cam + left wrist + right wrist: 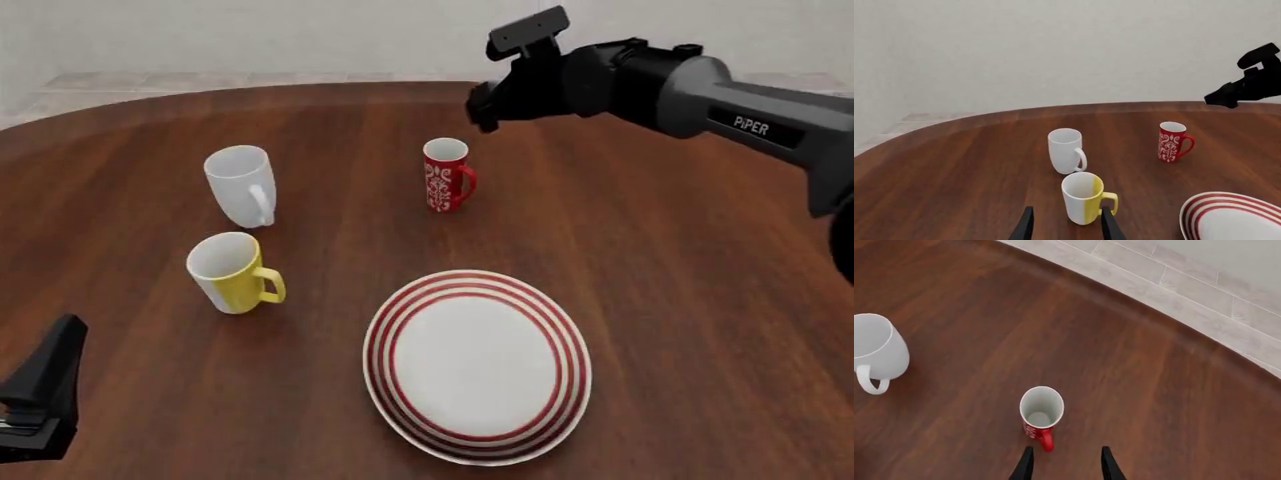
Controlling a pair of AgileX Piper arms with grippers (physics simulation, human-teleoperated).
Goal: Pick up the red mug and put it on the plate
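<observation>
Right wrist view: two dark fingertips [1026,464] stand apart with bare wood between them, nothing held; the right gripper [1066,465] hangs above the table [1154,405], looking nearly straight down into the red mug [1041,412]; the mug's white inside shows, its red handle pointing toward the fingertips, just short of the gap between them, not touching either; the plain white mug [877,352] sits well apart from the red mug, handle visible.

Front view: right gripper [483,105] is raised above and just behind the red mug [446,176], clear of it; the red mug stands upright on the wood, beyond the plate [478,365] and apart from its rim; white mug [242,186] stands well to the left of the red mug; the yellow mug [231,272] is nearer the camera than the white one, left of the plate, handle turned toward the plate.

Left wrist view: left gripper [1066,225] has its fingers spread, empty, low over the table; the yellow mug [1085,198] sits just ahead of them, close to one finger; white mug [1066,150] behind it; red mug [1172,142] farther off, upright; the plate's ringed rim [1214,205] at the frame's corner.
</observation>
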